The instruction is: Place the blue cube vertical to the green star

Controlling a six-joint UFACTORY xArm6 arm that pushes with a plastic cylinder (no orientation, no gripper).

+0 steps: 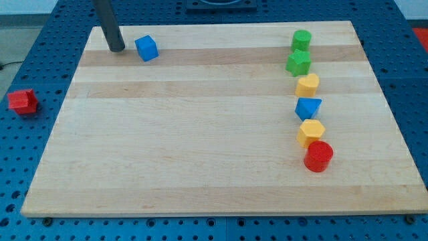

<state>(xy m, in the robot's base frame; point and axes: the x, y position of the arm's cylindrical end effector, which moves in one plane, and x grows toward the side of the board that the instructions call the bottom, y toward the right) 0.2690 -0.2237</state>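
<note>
The blue cube (146, 48) sits near the top left of the wooden board (200, 147). My tip (116, 49) rests on the board just left of the blue cube, a small gap apart from it. The green star (298, 63) lies at the view's upper right, second from the top in a column of blocks.
The right column runs from top to bottom: a green cylinder (301, 39), the green star, a yellow block (307, 85), a blue block (308, 108), a yellow block (311, 132) and a red cylinder (318, 156). A red block (22, 101) lies off the board at the left.
</note>
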